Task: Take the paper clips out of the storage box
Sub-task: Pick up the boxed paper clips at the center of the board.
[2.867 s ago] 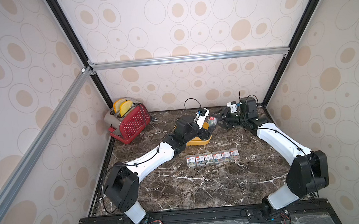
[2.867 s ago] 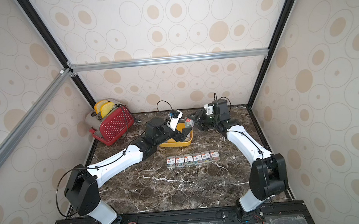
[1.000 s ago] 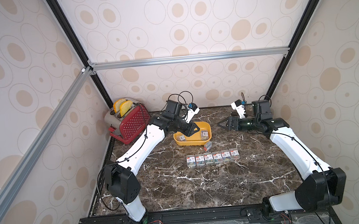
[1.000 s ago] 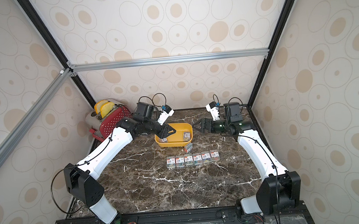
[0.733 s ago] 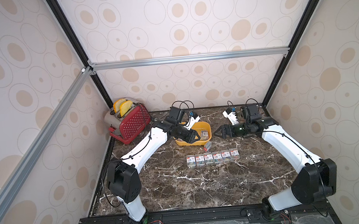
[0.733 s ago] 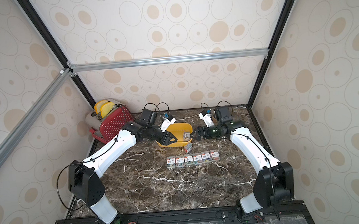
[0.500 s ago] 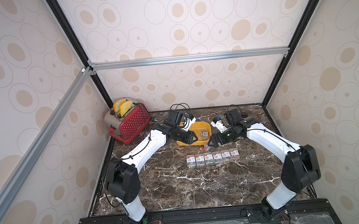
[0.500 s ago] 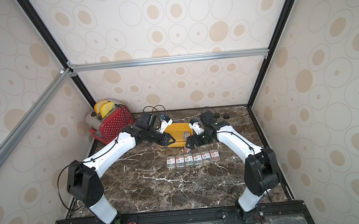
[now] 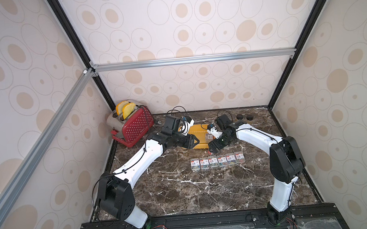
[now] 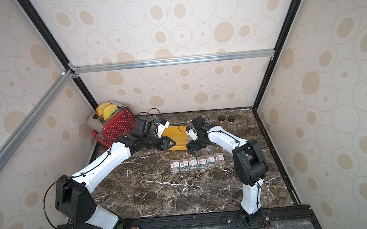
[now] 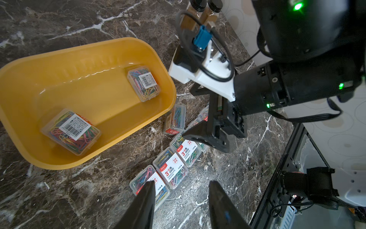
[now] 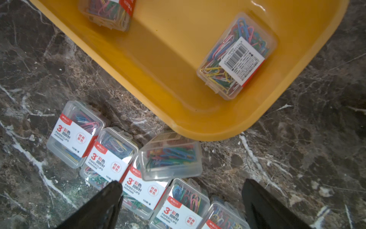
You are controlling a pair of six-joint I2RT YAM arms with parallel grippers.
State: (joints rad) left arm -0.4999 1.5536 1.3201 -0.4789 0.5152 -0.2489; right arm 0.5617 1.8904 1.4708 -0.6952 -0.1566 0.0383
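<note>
1. The worktop (image 9: 183, 186) is dark marble; the task's things sit toward its far middle.
2. The left arm (image 9: 141, 160) stretches from the near left toward the left end of the storage box, forearm low and nearly level; the right arm (image 9: 256, 136) arches in from the right, wrist bent down over the box's near right corner.
3. The storage box (image 11: 103, 103), yellow and shallow, stands at the far centre between the two wrists; it holds two clip boxes (image 11: 70, 130), well apart.
4. The left gripper (image 11: 181, 183) hangs partly open and empty near the left end of the row; the right gripper (image 12: 182, 183) is spread wide, empty, above the loose clip box.
5. The row of clip boxes (image 9: 217, 161), six side by side, lies just on the near side of the storage box; the unloading looks about two-thirds done.
6. The loose clip box (image 12: 171, 156) lies tilted, just beside the storage box's near rim and resting on the worktop by the row; the step in hand seems to be setting it straight; for that the right gripper would need to lower, straddle it and close; after that, the two inside remain.
</note>
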